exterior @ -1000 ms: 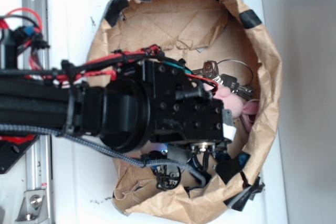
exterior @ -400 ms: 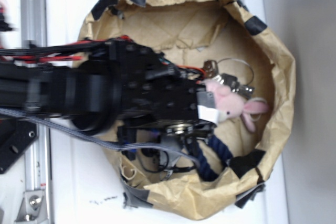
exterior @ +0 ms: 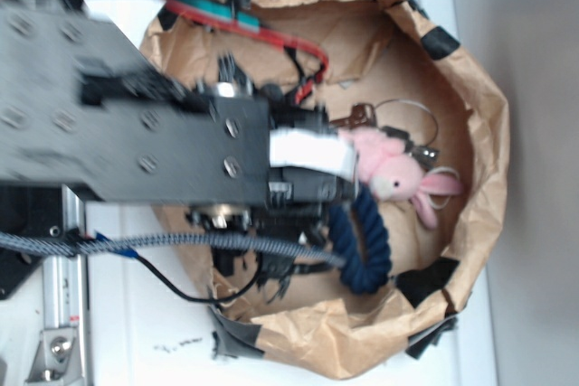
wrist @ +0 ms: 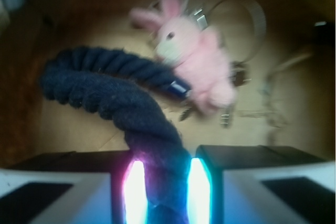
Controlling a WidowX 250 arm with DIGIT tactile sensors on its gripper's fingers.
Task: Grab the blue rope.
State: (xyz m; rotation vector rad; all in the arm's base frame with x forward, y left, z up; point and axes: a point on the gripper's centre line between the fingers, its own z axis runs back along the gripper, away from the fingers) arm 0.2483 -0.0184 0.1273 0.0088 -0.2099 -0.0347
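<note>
I had my claw closed on the rope, its two lit pads pressed against either side of one strand at the bottom centre of the wrist view. I judged the grip sat near one end, since the rest of the cord rose from between the pads, bent round at the left of the frame and ran back toward the middle, keeping its U-shape. In that view the curve appeared to hang clear of the brown floor, so I took it that I was carrying the weight, though the blur left that uncertain. In the exterior view the rope showed at lower centre, just right of my arm and below the bunny.

The container was a paper bag with its rim rolled down and patched with black tape, lying on the white desk. Inside it lay the pink bunny, near the free end of the rope; whether they touched I could not tell. Keys on a ring lay just beside the bunny, toward the upper right of the bag. The grab itself looked done to me.
</note>
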